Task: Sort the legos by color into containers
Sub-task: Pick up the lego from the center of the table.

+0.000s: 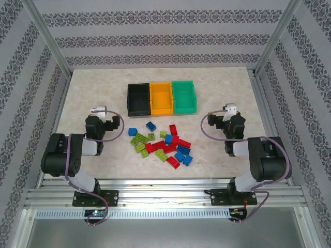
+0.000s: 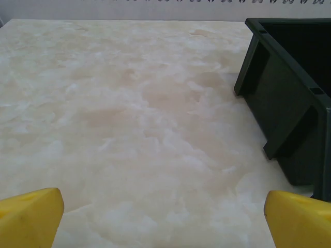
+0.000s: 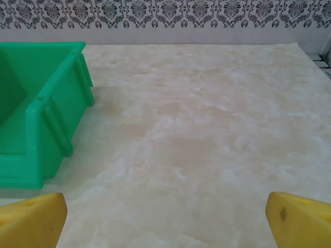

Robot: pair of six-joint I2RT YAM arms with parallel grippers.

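Both claws gape released over bare table, flanking the bins

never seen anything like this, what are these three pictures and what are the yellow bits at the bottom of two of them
They show one moment from three cameras. The top view looks down on a marble-patterned table with two black robot arms bolted at its near edge. Each arm ends in a two-finger claw: the left claw and the right claw.

The other two pictures come from small cameras on the arms' wrists. The yellow wedges are each claw's own fingertips, standing wide apart with nothing between them, so both claws are open and hold nothing.

At the back of the table stand three joined bins: a black bin, an orange-yellow bin and a green bin. In front of them lies a loose pile of blue, red and lime green legos, none of them in a bin yet.
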